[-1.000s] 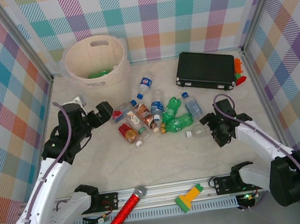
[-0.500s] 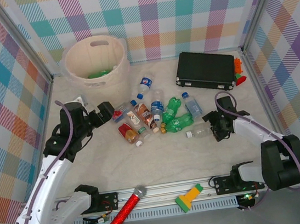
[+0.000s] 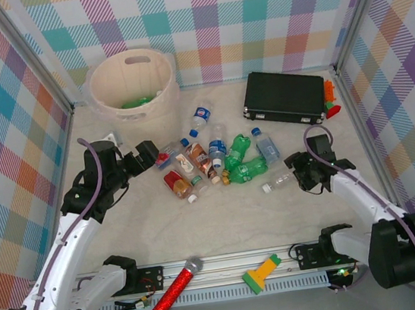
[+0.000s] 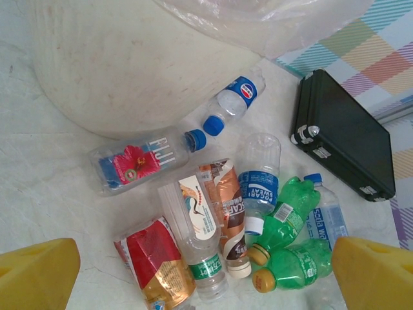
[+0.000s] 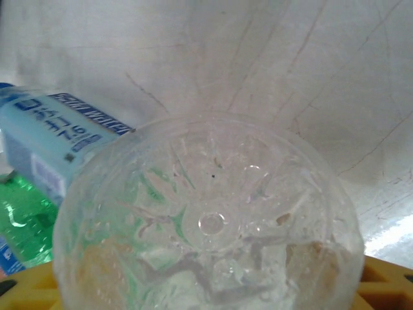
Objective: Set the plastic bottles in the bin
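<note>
One clear bottle point(image 3: 278, 183) lies flat, right of the table point(image 3: 224, 225) centre, just beside the heap of plastic bottles point(image 3: 216, 160). Long axis runs left–right; cap points left, base faces the right gripper point(image 3: 302, 178). Its jaws flank the base; pinching or not, cannot tell. Jaws of the left gripper point(image 4: 206, 274) spread wide above the heap. The bin point(image 3: 156, 104) stands upright in the far-left corner.

bottle pile point(image 3: 240, 167) crowding mid-table, black case point(image 3: 284, 97) blocking far right, bare table point(image 3: 224, 221) nearer the arms

Pastel plaid walls point(image 3: 250, 12) enclose a pale tabletop point(image 3: 224, 221) (faintly marbled).
</note>
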`<move>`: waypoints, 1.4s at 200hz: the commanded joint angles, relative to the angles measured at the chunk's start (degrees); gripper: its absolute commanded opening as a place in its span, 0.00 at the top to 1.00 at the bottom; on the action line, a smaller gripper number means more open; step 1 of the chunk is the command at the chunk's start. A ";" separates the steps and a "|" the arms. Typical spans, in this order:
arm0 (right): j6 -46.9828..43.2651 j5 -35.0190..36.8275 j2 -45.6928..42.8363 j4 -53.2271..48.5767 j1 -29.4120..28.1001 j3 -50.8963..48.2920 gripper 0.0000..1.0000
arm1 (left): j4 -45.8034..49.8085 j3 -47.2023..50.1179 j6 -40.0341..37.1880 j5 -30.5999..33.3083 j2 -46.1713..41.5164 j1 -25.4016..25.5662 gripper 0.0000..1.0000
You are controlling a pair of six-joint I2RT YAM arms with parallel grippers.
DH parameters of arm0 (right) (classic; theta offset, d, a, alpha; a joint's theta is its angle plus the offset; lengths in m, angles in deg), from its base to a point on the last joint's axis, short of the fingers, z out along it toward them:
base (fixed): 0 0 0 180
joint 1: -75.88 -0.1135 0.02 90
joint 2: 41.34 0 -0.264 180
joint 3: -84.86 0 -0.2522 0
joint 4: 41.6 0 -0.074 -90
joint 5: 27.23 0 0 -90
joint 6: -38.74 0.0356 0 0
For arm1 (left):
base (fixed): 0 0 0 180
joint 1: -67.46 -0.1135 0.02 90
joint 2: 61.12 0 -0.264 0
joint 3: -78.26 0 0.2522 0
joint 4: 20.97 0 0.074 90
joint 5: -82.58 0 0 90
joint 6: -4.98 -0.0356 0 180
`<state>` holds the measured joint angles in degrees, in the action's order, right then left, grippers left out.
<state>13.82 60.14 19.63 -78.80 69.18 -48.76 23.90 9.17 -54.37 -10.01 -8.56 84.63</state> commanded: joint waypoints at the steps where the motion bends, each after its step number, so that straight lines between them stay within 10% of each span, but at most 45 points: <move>1: -4.84 0.94 -2.52 -2.59 0.37 3.01 0.43 | -0.96 -0.48 0.65 -2.44 1.01 0.58 0.00; 68: -12.22 1.32 -5.48 -4.38 -2.37 10.47 0.46 | -4.96 0.78 -0.28 -5.32 2.57 3.70 0.06; 149: -22.16 8.31 5.89 -4.61 -20.33 32.86 0.44 | -12.42 3.87 -5.70 -6.68 3.56 14.80 0.18; 280: -27.27 -0.35 18.87 -2.89 -33.56 49.09 0.45 | -22.73 5.11 -14.42 -8.46 11.96 25.82 0.34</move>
<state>-11.78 63.46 37.53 -83.28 36.90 -2.05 4.17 14.51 -66.70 -17.53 2.60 110.15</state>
